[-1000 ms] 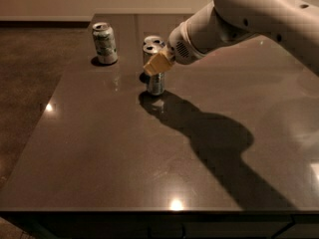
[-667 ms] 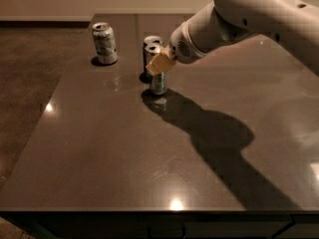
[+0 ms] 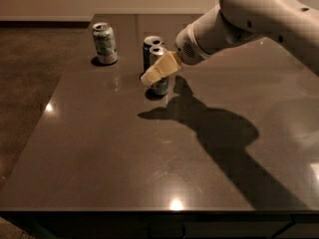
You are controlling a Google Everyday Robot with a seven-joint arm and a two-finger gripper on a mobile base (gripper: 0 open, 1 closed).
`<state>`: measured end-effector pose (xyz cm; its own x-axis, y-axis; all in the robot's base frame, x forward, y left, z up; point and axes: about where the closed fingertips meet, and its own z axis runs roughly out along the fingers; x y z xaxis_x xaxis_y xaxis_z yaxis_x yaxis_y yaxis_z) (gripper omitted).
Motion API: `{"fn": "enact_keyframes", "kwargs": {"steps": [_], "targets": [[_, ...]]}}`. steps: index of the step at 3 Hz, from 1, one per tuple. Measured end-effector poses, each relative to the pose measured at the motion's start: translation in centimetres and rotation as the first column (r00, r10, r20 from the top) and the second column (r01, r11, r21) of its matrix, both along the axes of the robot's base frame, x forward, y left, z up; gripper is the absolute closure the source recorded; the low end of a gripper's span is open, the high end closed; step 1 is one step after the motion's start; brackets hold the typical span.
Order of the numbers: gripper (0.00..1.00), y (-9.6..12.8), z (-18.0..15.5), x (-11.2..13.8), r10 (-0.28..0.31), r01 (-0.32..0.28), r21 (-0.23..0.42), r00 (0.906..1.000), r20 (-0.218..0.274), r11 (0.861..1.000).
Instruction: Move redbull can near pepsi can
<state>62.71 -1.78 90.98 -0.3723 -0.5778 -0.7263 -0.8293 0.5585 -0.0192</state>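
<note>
The redbull can, silvery with a teal patch near its base, is upright near the back middle of the dark table. The gripper reaches in from the right and is open at it. One tan finger crosses the can's front; the other is hidden behind it. The dark pepsi can stands right behind the redbull can, slightly to its left, close or touching.
A pale whitish-green can stands at the back left of the table. The white arm comes in from the upper right and casts a large shadow over the table's middle right. The table's left edge steps down to brown floor.
The gripper has opened, and the redbull can is about where it was, in front of the pepsi can. The other two cans have not moved.
</note>
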Motion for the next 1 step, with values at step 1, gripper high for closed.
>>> {"fn": "enact_keyframes", "kwargs": {"steps": [1], "targets": [[0.00,0.01,0.00,0.00,0.000,0.000,0.000,1.0000,0.000,1.000]]}}
